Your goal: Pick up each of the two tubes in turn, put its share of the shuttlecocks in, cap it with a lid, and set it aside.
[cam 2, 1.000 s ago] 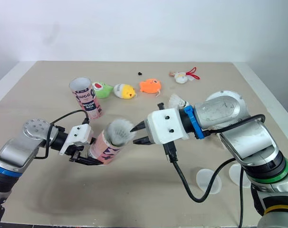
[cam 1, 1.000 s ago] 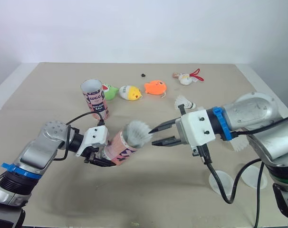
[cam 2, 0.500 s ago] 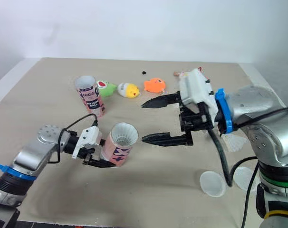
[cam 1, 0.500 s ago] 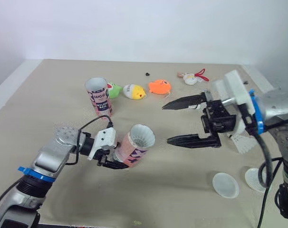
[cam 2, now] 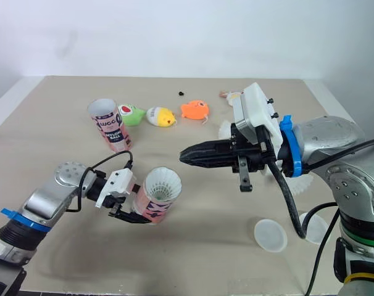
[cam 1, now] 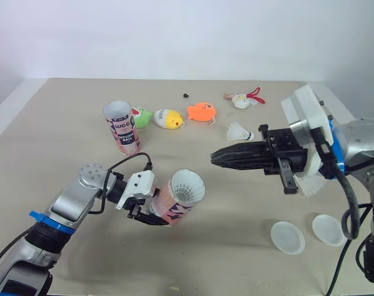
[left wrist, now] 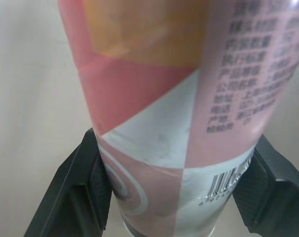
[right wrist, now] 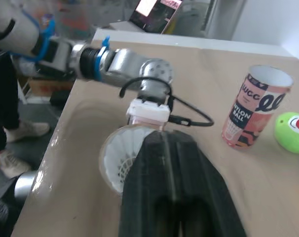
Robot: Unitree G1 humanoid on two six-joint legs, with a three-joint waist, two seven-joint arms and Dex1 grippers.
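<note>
Nearest the front edge of the worktop (cam 1: 63,154), toward its right corner, lie two flat, round, whitish lids: the nearer lid (cam 1: 287,237) and the outer lid (cam 1: 328,227), side by side but not touching. Left of them, around the front-middle, the left gripper (cam 1: 147,211) is clamped on the base of the held tube (cam 1: 173,203), one black finger (left wrist: 78,197) on each side. This tube is pink with white and orange panels and is tilted, its open mouth facing up and toward the right arm. The white skirt of a loaded shuttlecock (cam 1: 188,185) sits in that mouth. Its wall carries a barcode (left wrist: 223,185) and dense small print (not legible). Over the middle of the worktop the right gripper (cam 1: 219,157) has its fingers pressed together into one dark wedge. Its tip points at the tube mouth but stays apart from it. A white feathered shuttlecock (cam 1: 310,185) lies partly hidden behind that arm, and a loose shuttlecock (cam 1: 238,131) lies just beyond the gripper. Toward the far left stands the upright tube (cam 1: 122,126), open-topped and printed "NYLON BALL". Beside it sit a green toy (cam 1: 141,117), a yellow toy (cam 1: 165,119) and an orange toy (cam 1: 201,113) in a row. Near the far edge are a white-and-red trinket (cam 1: 242,100) and a small black object (cam 1: 185,96).
</note>
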